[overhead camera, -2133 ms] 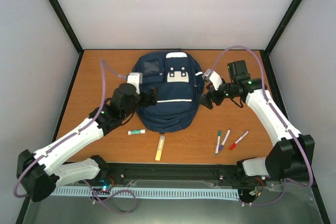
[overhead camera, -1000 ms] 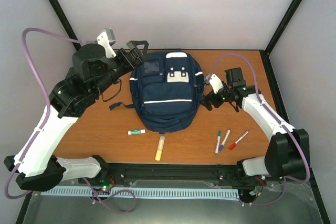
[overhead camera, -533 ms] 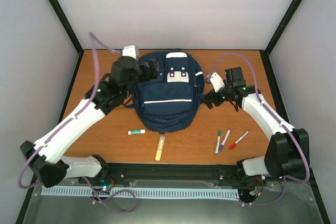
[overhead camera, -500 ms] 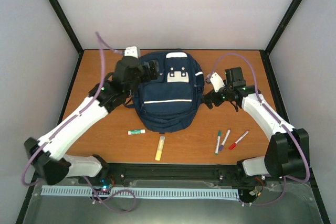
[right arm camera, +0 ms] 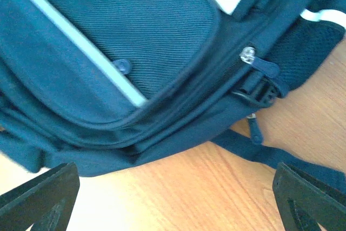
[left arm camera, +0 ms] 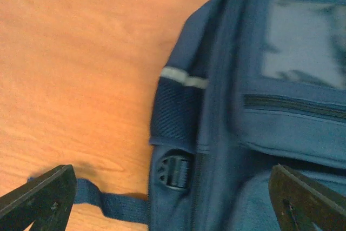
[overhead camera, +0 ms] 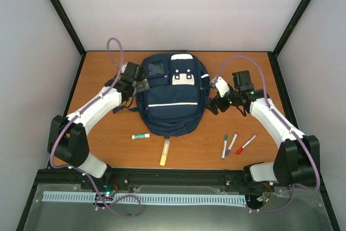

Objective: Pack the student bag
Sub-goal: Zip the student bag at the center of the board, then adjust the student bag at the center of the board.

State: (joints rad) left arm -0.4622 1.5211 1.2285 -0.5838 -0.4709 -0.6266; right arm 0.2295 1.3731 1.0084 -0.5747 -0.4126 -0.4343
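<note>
Top external view: the bag (overhead camera: 172,98) lies flat in the middle of the table (overhead camera: 97,68), front pockets up. The left gripper (overhead camera: 141,86) sits at its upper left side, and the right gripper (overhead camera: 214,103) is just beside its right side. Left wrist view shows both fingers (left arm camera: 38,196) spread wide, gripping nothing, above the bag's mesh pocket (left arm camera: 175,112), a black buckle (left arm camera: 173,171) and a strap (left arm camera: 108,201) lying on the wood. Right wrist view likewise has its fingers (right arm camera: 40,198) far apart and empty, over the bag's edge, where a zipper pull (right arm camera: 259,66) lies beside a second buckle (right arm camera: 259,93). Nearer the arm bases lie a glue stick (overhead camera: 140,136), a yellow highlighter (overhead camera: 164,152), a green marker (overhead camera: 224,146), a purple marker (overhead camera: 231,144) and a red marker (overhead camera: 246,144), all apart from the bag.
</note>
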